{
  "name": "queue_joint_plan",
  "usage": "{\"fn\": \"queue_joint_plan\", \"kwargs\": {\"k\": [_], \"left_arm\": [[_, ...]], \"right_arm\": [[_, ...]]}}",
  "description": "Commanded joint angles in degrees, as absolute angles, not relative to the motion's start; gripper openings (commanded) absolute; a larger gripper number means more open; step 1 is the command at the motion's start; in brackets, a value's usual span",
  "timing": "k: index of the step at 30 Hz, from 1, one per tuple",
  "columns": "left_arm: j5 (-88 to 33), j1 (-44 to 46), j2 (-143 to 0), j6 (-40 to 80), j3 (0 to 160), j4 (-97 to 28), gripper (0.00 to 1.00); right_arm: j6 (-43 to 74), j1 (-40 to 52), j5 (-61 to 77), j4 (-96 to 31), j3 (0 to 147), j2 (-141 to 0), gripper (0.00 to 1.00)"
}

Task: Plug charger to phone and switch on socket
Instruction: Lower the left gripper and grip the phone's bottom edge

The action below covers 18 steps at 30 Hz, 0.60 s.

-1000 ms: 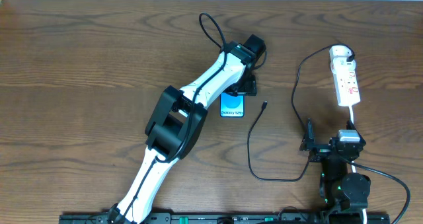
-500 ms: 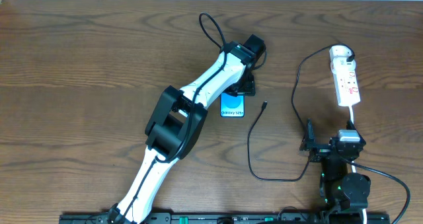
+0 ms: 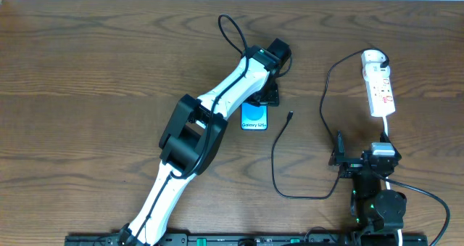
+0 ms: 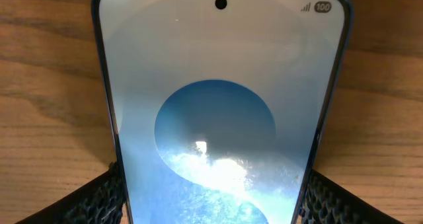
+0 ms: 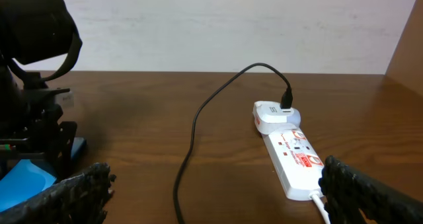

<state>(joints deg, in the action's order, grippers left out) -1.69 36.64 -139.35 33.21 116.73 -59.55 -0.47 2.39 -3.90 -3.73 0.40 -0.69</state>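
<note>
Phone position: The phone [image 3: 254,117] is lying screen-up near the middle of the tabletop [image 3: 87,93], with its long axis running near to far. In the overhead view its far part is sitting under the left arm.

Left gripper: The left gripper [image 3: 264,93] is standing over the phone's far end and clamping it across its width. One of the pads [image 4: 99,201] is bearing on each long edge.

Right gripper: The right gripper [image 5: 218,171] is hovering at the near right with its jaws spread fully apart, carrying nothing.

Charger: The charger [image 3: 274,162] is trailing from the socket's far end, looping toward the near side and ending in its plug [image 3: 290,115]. The plug is resting on the tabletop just right of the phone, apart from it.

Plug axis: The last stretch of cable is running roughly parallel to the phone's long axis, with the tip pointing far and slightly right.

Socket: The socket [image 3: 379,86] is lying at the far right, lengthwise near to far, well apart from the phone.

Deciding relation: The plug is lying between the phone and the right gripper, left of and beyond that gripper. The right arm, being free, is judged the one to fetch it.

Unresolved: The views are not showing which short end carries the port.

Step judged: The phone is being steadied; the plug is not yet picked up and the switch not yet pressed.
</note>
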Motion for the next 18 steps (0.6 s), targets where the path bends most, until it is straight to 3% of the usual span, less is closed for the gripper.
{"fn": "queue_joint_plan", "kwargs": {"k": [1, 18], "left_arm": [[-0.82, 36.56, -140.35, 33.10, 116.22, -61.21, 0.80], [-0.75, 36.58, -137.82, 33.10, 116.01, -62.06, 0.76]], "right_arm": [[-0.47, 3.05, -4.34, -3.90, 0.30, -0.38, 0.99], [-0.47, 3.05, -4.36, -3.90, 0.30, -0.38, 0.99]]}}
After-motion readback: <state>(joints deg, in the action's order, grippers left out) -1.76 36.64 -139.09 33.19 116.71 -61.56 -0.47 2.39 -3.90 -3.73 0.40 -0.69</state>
